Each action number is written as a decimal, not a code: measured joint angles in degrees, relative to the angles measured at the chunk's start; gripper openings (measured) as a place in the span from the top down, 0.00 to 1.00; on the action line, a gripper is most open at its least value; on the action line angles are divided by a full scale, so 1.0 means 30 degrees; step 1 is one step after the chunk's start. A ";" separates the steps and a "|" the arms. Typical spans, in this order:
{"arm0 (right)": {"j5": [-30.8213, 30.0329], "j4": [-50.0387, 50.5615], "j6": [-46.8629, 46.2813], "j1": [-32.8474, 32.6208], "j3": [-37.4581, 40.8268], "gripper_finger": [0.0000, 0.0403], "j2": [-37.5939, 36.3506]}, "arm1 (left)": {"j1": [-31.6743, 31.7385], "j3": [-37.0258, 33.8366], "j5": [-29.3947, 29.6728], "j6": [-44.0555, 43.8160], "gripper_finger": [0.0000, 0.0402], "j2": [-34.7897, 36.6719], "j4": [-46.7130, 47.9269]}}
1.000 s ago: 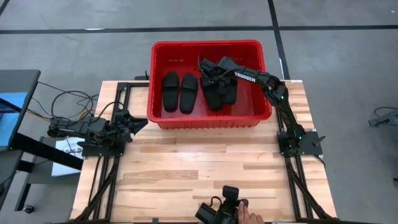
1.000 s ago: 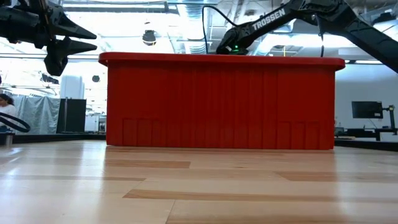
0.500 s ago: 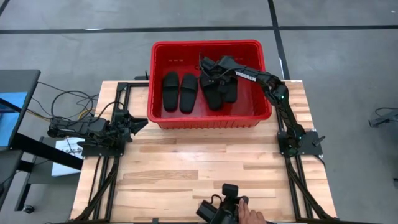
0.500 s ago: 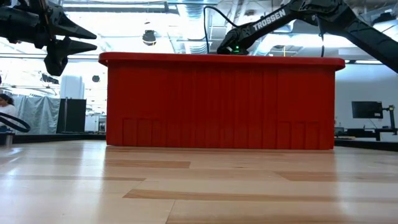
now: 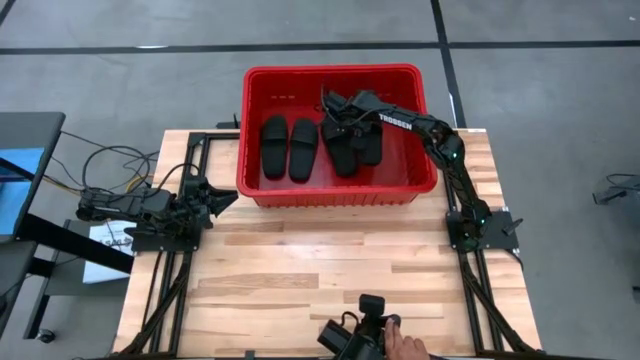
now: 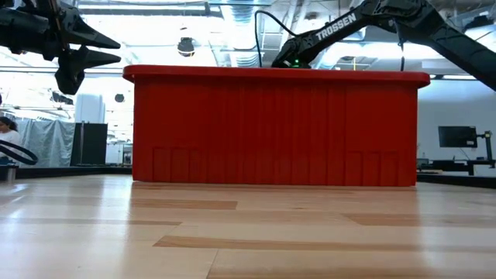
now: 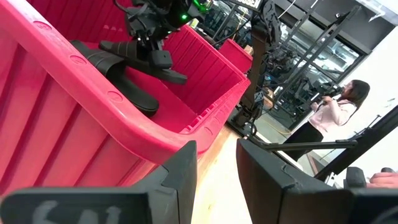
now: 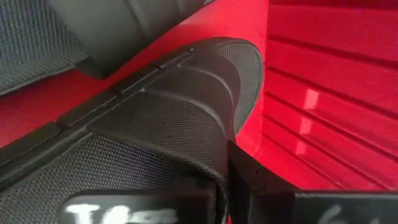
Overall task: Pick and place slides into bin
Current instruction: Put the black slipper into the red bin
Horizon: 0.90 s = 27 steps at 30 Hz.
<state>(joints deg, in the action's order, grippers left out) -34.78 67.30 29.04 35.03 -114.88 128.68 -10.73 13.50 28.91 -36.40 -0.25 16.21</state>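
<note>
Overhead and side views of a two-arm station, taken late in the loading of the bin (image 5: 340, 190), a red ribbed basket standing at the 12 o'clock end of the wooden table (image 5: 320, 270). Four slides are counted, all inside the bin: a parallel pair (image 5: 288, 148) lies flat toward 9 o'clock, toes to 12 o'clock, while the other pair (image 5: 352, 150) lies overlapped toward 3 o'clock. The right gripper (image 5: 345, 118) reaches down into the bin from the 3 o'clock side, its fingers closed on the strap of one slide of the overlapped pair (image 8: 161, 118), seen pressed just beside the bin's inner wall; judged from its low position, this slide is being set down, and release appears to be the remaining step. The left gripper (image 5: 215, 195) waits outside the bin near its 8 o'clock corner, jaws parted and empty, clear of the working arm. No slide remains on the table.
</note>
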 joint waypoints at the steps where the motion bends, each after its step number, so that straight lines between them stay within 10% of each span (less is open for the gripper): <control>1: 0.0009 -0.0004 -0.0012 0.0005 0.0131 1.00 0.0000 | -0.0004 0.0001 -0.0006 0.0000 0.74 -0.0005 0.0000; 27: -0.0552 -0.1795 0.0165 0.0087 0.1569 1.00 0.0000 | 0.0002 -0.0005 0.0000 -0.0080 0.74 0.0001 0.0000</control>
<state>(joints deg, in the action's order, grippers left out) -36.43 61.92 29.53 35.29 -110.17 128.68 -10.73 13.48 28.91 -36.64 -0.25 16.21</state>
